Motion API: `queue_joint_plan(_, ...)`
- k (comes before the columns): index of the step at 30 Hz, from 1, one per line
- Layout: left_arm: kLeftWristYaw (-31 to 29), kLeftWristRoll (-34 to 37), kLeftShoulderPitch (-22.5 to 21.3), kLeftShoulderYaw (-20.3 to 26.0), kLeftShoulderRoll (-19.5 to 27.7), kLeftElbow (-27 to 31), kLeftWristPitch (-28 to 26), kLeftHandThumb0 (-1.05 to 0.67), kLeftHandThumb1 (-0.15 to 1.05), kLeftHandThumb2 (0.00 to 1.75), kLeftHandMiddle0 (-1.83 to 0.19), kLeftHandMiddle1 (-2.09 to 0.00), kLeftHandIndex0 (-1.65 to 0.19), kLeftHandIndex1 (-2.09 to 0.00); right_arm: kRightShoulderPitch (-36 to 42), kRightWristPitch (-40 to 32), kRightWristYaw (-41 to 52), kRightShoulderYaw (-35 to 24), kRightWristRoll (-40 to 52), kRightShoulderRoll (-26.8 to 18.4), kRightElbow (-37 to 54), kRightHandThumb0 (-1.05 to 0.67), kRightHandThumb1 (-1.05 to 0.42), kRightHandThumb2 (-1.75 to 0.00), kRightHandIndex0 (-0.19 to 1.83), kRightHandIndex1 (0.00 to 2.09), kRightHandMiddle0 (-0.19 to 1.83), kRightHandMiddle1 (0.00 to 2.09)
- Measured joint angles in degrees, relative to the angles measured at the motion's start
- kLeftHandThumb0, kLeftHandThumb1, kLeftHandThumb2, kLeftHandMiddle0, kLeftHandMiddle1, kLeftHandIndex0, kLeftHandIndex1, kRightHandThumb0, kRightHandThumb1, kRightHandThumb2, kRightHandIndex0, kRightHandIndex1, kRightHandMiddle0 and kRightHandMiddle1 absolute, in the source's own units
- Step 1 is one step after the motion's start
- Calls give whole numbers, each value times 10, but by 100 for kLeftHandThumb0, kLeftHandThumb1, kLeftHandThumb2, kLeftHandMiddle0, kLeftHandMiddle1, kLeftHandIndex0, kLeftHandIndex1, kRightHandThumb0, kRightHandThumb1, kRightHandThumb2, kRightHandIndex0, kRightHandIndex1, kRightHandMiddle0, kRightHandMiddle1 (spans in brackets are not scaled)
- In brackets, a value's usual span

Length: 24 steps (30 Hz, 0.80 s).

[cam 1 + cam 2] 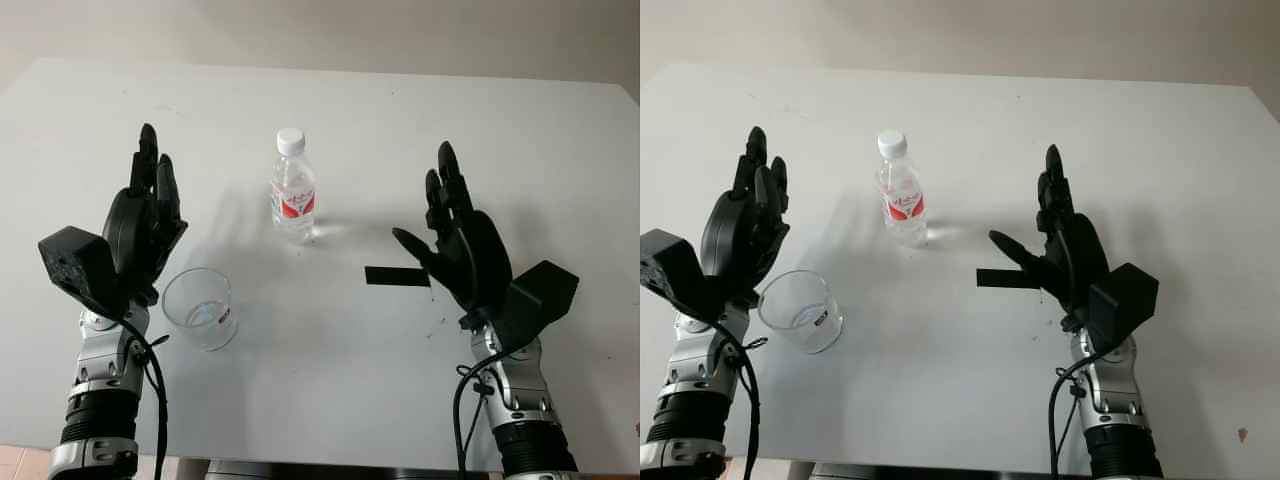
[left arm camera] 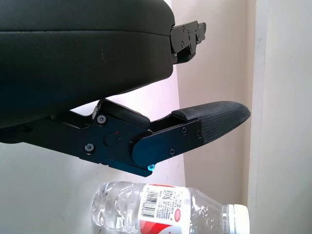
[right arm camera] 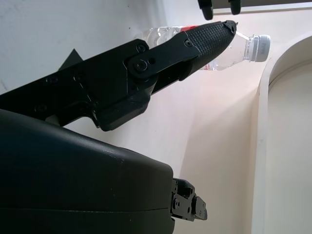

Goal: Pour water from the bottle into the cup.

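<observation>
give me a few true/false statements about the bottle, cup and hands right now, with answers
1. The bottle stands upright with its white cap on. True.
2. The cup lies tipped on its side. False: it stands upright, near the left hand.
3. The right hand grips the bottle. False: it is open, apart from the bottle.
4. A black strip lies on the table by the right hand. True.
5. The left hand holds the cup. False: it is open, beside the cup.
</observation>
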State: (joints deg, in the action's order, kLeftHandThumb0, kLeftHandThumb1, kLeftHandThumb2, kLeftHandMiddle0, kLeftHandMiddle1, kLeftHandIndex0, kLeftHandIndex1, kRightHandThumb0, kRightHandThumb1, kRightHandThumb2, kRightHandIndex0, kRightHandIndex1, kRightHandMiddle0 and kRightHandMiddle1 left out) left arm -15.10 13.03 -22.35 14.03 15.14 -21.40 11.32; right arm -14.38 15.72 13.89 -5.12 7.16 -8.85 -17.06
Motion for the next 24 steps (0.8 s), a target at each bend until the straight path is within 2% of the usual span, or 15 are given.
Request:
queue_joint_plan(8,2,0,2,0,0,1,0,-74,105,72,19,0,19,0,1,-10,12,2,2,0,-1,-94,-93,-6,-19,0,-19,0)
queue_joint_plan(13,3,-2,1,-1,0,-6,3,-75,105,72,19,0,19,0,-24,-8,28,9,-13,-5,-29,-95,-92,-5,-19,0,-19,0)
queue_joint_plan(19,4,-1,-1,-1,-3,-8,7,-73,105,74,19,0,19,0,-134,-8,42,33,-45,-13,-83,-96,-89,-5,-19,0,-19,0)
queue_joint_plan(24,10,-2,-2,-1,-6,-9,8,-74,105,74,19,0,19,0,-243,2,44,61,-76,-10,-172,-101,-90,-5,-19,0,-19,0)
